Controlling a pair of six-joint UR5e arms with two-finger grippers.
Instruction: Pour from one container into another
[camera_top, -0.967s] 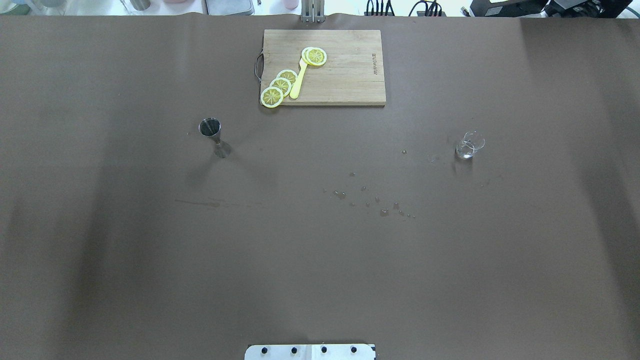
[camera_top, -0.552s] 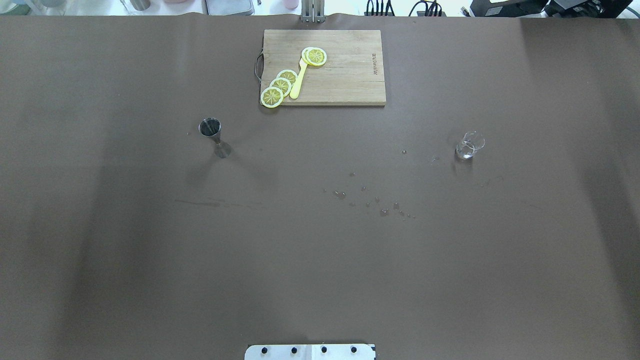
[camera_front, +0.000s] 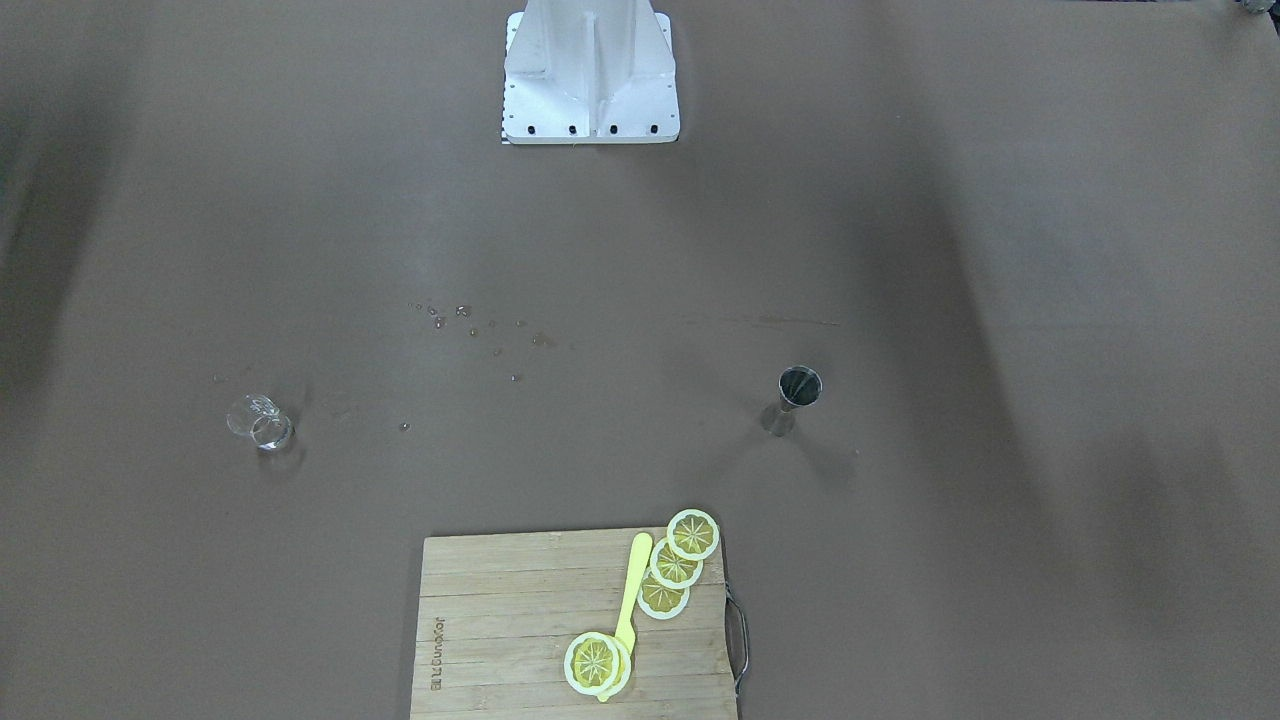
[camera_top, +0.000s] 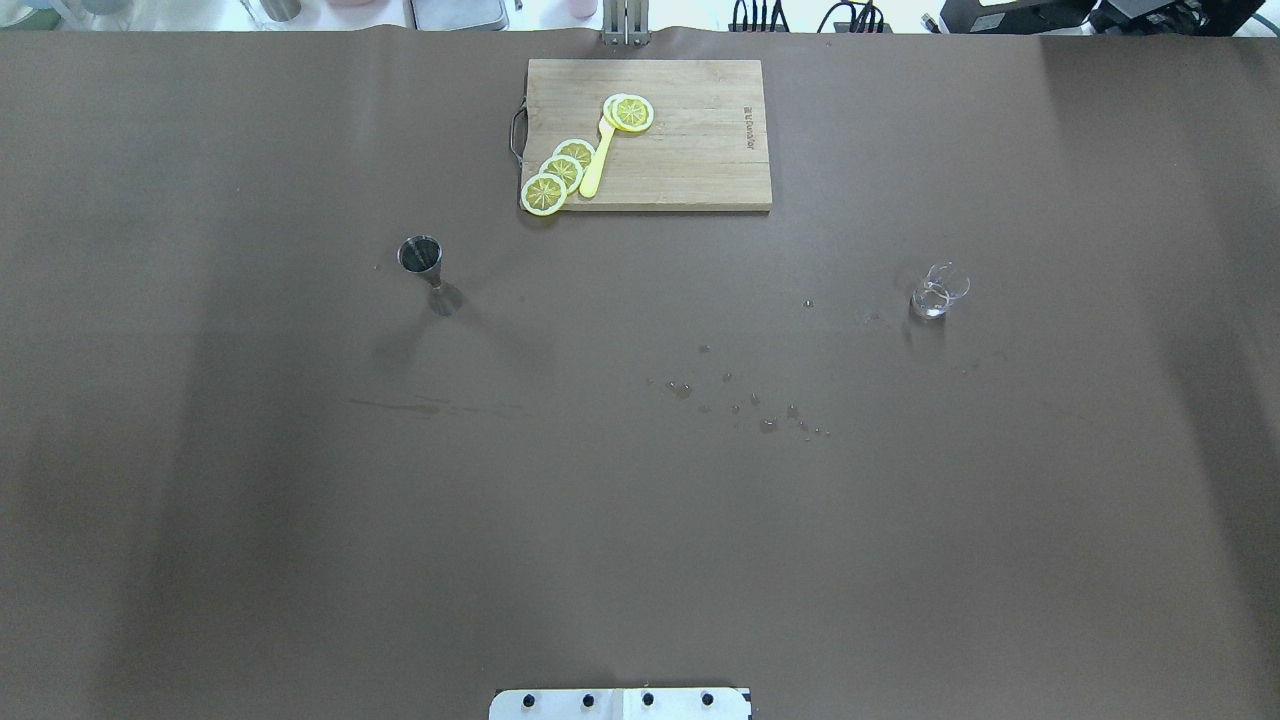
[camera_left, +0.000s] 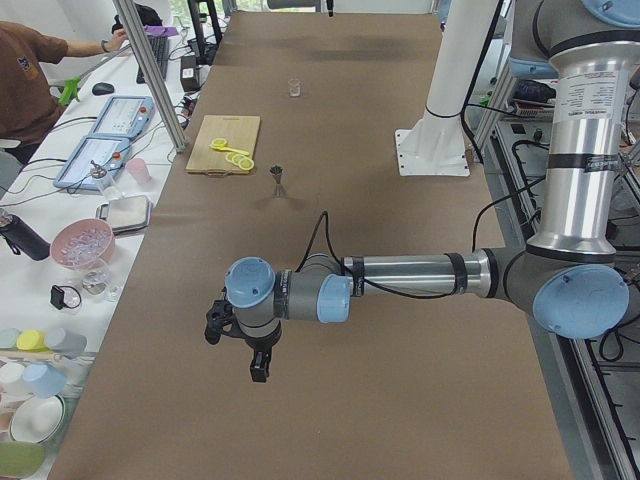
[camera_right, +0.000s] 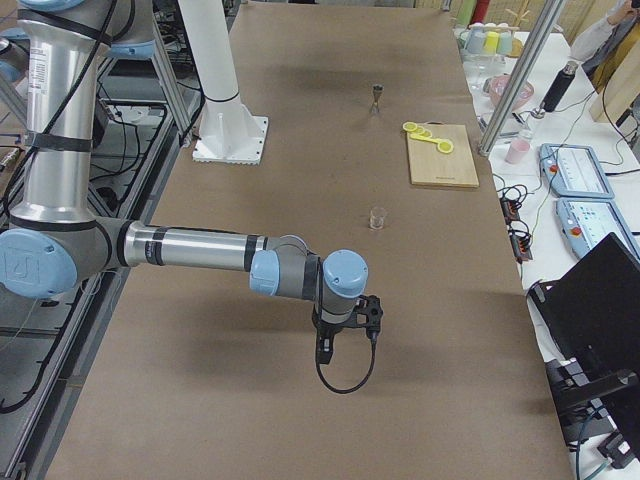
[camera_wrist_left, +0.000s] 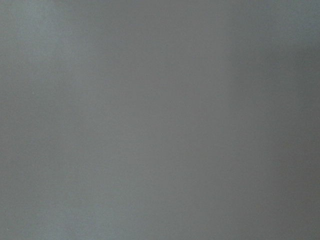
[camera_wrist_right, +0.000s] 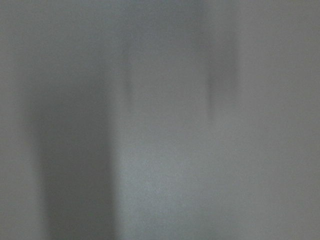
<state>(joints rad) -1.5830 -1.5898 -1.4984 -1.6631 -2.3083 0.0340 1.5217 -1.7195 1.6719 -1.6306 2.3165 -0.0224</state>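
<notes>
A steel jigger (camera_top: 420, 256) stands upright on the brown table, left of the middle; it also shows in the front view (camera_front: 798, 388). A small clear glass beaker (camera_top: 938, 292) with a little clear liquid stands far to the right, seen too in the front view (camera_front: 260, 424). My left gripper (camera_left: 259, 368) shows only in the left side view, hanging well above the table's near end, far from the jigger (camera_left: 278, 178). My right gripper (camera_right: 323, 352) shows in the right side view and at the top edge of the left one, well short of the beaker (camera_right: 377, 216). Whether either is open or shut I cannot tell. Both wrist views are blurred grey.
A wooden cutting board (camera_top: 690, 150) lies at the far middle edge with several lemon slices (camera_top: 560, 172) and a yellow knife (camera_top: 597, 160). Water drops (camera_top: 740, 402) dot the table's middle. The robot's white base (camera_front: 590, 80) stands at the near edge.
</notes>
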